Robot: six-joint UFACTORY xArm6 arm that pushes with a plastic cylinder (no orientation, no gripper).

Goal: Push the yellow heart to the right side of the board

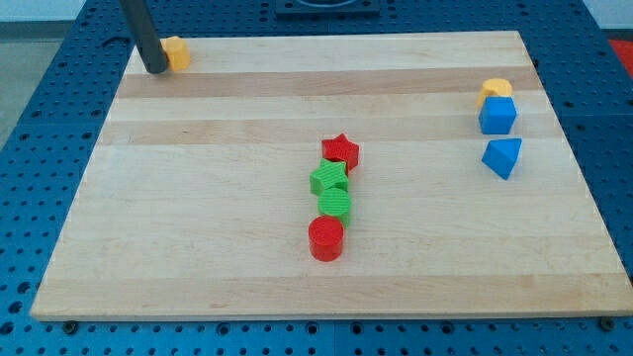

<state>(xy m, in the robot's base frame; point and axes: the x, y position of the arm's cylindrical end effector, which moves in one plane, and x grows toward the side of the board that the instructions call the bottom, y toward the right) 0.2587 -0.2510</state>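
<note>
End effector here is only a dark rod w/ no jaws, so open or closed cannot be told and nothing is gripped. My tip [155, 70] is seen at the view's top-left corner of the table [198, 247], pressed down near the far edge. Just to the view's right of it, touching or nearly touching, a yellow block [176, 52] is found; its shape cannot be made out for sure, as the rod hides part of it. It sits at the very top-left of the board, well apart from everything else.

Near the board's centre a short column of four blocks is lined up, running from top to bottom of the view: a red star [341, 151], a green star [329, 179] just below and slightly left, a green round block [335, 205] under that, and a red cylinder [325, 238] at the bottom. Each is touching or almost touching its neighbour.

At the view's right side three more are grouped: a second yellow block [496, 90] at the top, partly hidden behind a blue cube [497, 116] that is set against it, and a blue triangular block [502, 157] just below, w/ a small gap between it and the cube. Shape of this yellow one can't be told either.

Around the table a blue perforated surface [40, 119] is visible on all sides.
</note>
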